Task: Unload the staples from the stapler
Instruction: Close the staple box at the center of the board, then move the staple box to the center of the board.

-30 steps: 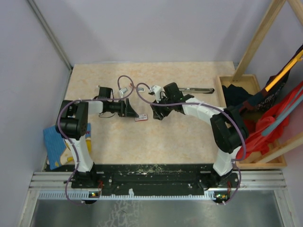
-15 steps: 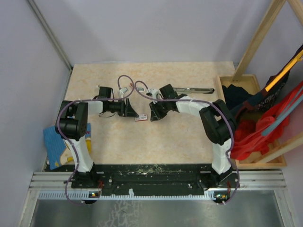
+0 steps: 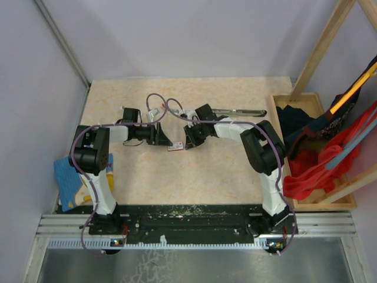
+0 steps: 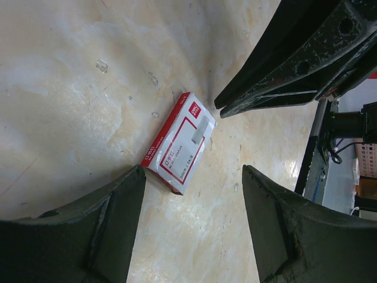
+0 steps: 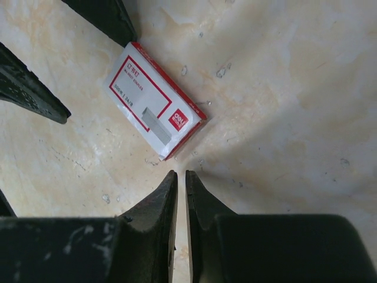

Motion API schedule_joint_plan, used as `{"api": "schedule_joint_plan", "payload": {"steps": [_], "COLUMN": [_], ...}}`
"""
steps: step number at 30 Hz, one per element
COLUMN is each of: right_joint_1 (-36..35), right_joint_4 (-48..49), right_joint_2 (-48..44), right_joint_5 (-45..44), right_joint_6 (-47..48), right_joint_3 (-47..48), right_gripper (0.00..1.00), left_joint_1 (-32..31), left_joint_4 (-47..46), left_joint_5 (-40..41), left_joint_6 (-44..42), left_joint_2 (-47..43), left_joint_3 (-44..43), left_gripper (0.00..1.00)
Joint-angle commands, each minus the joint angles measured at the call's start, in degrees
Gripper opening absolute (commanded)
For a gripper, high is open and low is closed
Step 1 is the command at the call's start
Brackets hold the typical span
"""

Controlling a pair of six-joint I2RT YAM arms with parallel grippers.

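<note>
Farther back than both jaws, touching neither, lies the stapler (image 3: pixel 238 111).

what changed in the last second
The right arm swung its elbow left, and the right gripper edged left toward the small box, its jaws closing on nothing. Nothing was taken hold of or let go. The left gripper stayed open by the box. The box and the stapler did not move.
</note>
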State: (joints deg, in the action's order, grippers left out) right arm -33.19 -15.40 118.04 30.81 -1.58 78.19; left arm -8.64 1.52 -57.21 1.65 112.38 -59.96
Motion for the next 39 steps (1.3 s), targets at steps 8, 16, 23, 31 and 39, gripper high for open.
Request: {"api": "schedule_joint_plan", "payload": {"steps": [8,16,23,31,39], "right_joint_1": [0.3,0.3,0.2,0.0,2.0], "right_joint_4": [2.5,2.6,2.6,2.2,-0.8], "right_joint_2": [2.7,3.4,3.7,3.8,-2.9], "right_joint_5": [0.0,0.4,0.8,0.7,-2.5], "right_joint_6": [-1.7,-1.8,-1.9,-1.8,1.5], "right_joint_3": [4.8,5.3,5.4,5.7,4.5], "right_gripper": [0.09,0.09,0.09,0.09,0.11], "left_joint_1": [-0.5,-1.0,-1.3,-1.4,-1.7], "left_joint_4": [-0.9,-1.2,-1.3,-1.2,-1.2], "left_joint_5": [2.6,2.5,2.5,2.2,1.7], "left_joint_6": [-0.7,-0.4,-0.3,-0.3,-0.1], "left_joint_2": [1.3,1.4,1.3,0.8,0.6], "left_joint_3": [1.4,1.5,1.6,2.2,2.2], "left_gripper": [0.74,0.74,0.74,0.74,0.74]}}
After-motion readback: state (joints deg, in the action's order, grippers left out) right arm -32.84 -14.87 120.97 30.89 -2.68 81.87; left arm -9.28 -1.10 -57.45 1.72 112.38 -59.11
